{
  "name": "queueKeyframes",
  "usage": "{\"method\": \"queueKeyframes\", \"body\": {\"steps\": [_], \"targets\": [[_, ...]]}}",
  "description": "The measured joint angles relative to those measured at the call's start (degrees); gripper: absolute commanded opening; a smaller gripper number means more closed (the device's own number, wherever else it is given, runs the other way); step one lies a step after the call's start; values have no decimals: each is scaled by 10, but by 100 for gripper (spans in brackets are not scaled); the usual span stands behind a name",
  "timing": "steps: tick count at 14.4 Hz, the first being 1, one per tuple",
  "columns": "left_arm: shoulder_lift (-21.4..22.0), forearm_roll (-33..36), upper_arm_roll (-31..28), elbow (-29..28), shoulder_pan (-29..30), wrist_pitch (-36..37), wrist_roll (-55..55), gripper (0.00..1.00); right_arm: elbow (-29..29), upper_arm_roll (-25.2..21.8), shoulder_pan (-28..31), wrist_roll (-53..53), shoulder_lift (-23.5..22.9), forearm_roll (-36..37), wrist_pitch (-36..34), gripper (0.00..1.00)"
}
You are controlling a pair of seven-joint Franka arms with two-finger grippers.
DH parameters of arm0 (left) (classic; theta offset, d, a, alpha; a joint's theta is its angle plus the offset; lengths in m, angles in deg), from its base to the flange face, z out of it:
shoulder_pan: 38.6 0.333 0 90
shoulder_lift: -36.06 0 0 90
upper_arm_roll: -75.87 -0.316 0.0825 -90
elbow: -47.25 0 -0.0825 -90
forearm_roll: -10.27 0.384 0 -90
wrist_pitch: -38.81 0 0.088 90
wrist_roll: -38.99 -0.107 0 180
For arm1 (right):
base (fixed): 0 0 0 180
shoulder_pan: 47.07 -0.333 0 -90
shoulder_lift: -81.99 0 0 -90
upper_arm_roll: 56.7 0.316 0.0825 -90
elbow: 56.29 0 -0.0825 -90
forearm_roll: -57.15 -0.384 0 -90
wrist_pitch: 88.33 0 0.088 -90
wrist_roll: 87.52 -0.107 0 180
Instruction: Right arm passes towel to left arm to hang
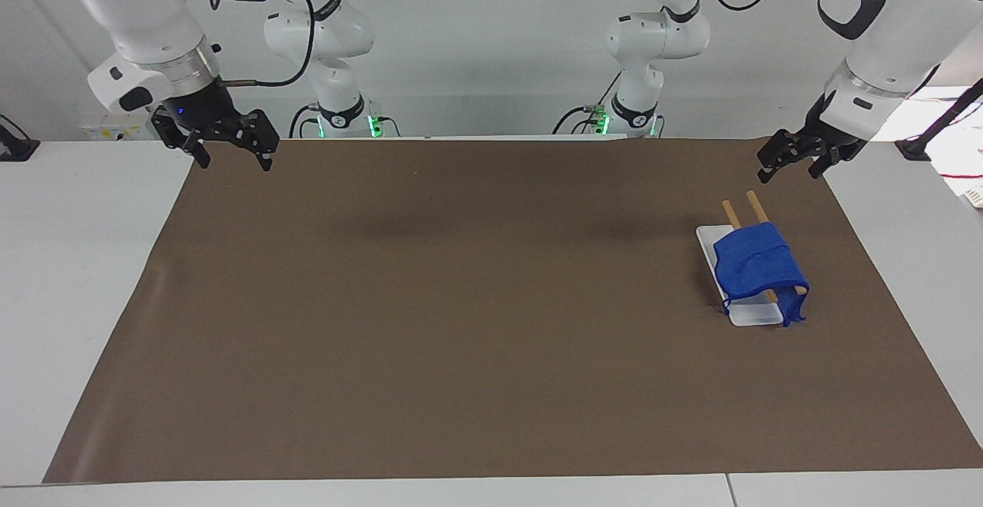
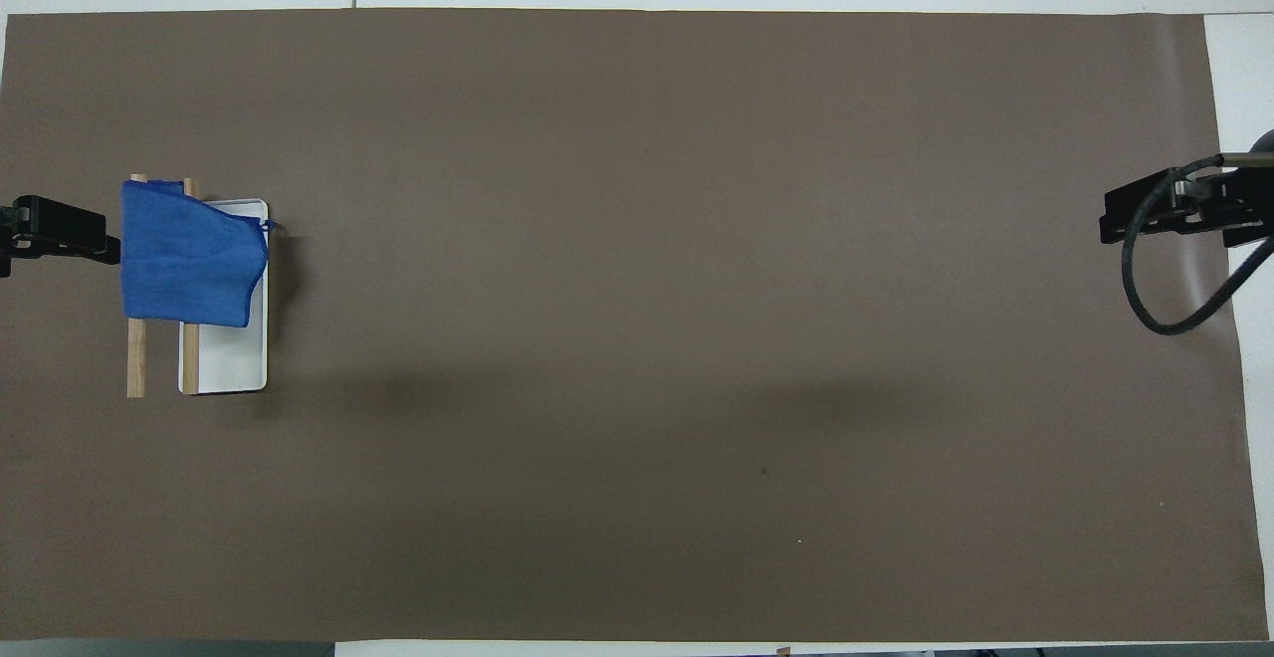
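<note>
**Towel** [image 1: 756, 269]: blue and creased, draped across two wooden rails [image 1: 755, 206] above a white tray [image 1: 754, 315]. In the facing view we log it at mid-height, toward the left arm's end of the bench [image 1: 461, 299]. One corner droops past the tray's edge farther from the robots. The rails' long axis runs away from the robots, up and down the overhead frame, and the towel lies crosswise over them.

**Left pincer** [image 1: 787, 173]: raised in the upper corner of the facing view, over the brown mat's [image 1: 461, 415] edge at its own end. It is empty, with fingers parted all the way. It is the nearer of the two to the towel, which lies below it and lower in the frame. In the overhead view it sits at the frame's edge, level with the towel's upper half.

**Right pincer** [image 1: 234, 163]: raised in the other upper corner, over the mat's edge. It is spread wide, empty and waiting, well apart from the towel along the whole bench.

**Status**: we judge the hanging done. If any move is left, it falls to the left arm, and it would start from the rack's end nearer the robots and run along the rails.
</note>
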Motion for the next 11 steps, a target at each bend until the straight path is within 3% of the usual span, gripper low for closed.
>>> {"method": "queueKeyframes", "body": {"steps": [11], "targets": [[0, 0, -2, -2, 1, -7, 0, 100, 0, 0, 0, 0, 0, 0, -1, 100]]}}
